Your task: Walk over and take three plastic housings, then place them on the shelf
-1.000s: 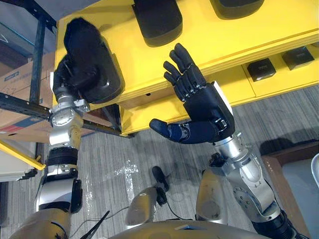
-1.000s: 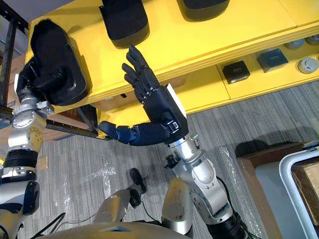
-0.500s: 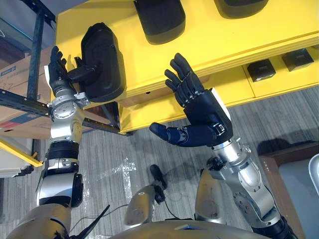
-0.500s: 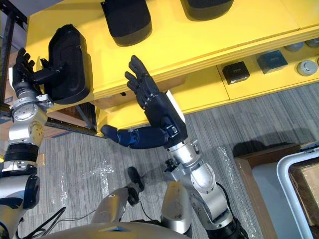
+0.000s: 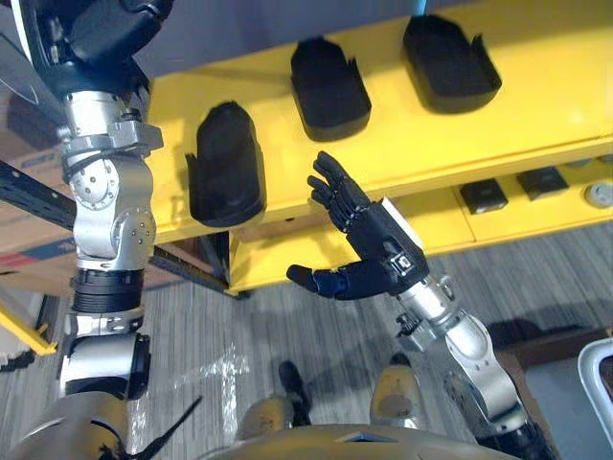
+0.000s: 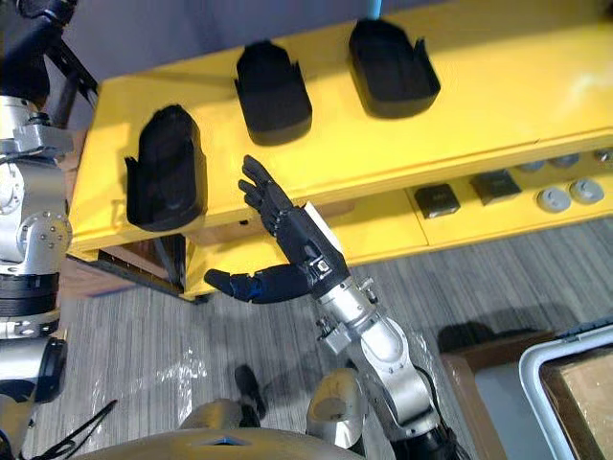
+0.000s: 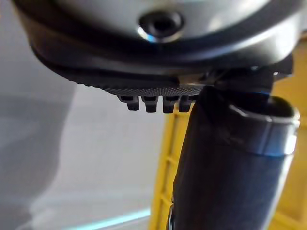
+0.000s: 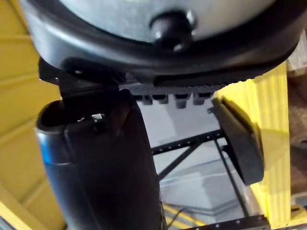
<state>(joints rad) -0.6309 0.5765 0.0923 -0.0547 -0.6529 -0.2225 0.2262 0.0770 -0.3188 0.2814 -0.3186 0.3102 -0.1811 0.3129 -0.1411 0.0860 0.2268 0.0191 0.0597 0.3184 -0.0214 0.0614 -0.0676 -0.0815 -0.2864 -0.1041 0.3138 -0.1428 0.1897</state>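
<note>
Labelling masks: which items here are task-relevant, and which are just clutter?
Job: left housing, middle housing, right housing, yellow shelf, right hand.
Lying about: small dark boxes and round grey parts on the lower level.

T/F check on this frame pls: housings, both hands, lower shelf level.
1. Three black housings lie on top of the yellow shelf. True.
2. The right hand grips a housing. False: it is open and empty, held up in front of the shelf.
3. The left hand carries a housing. False: it holds nothing and is raised near the shelf's left end.
4. Small dark boxes sit on a lower yellow level. True.
</note>
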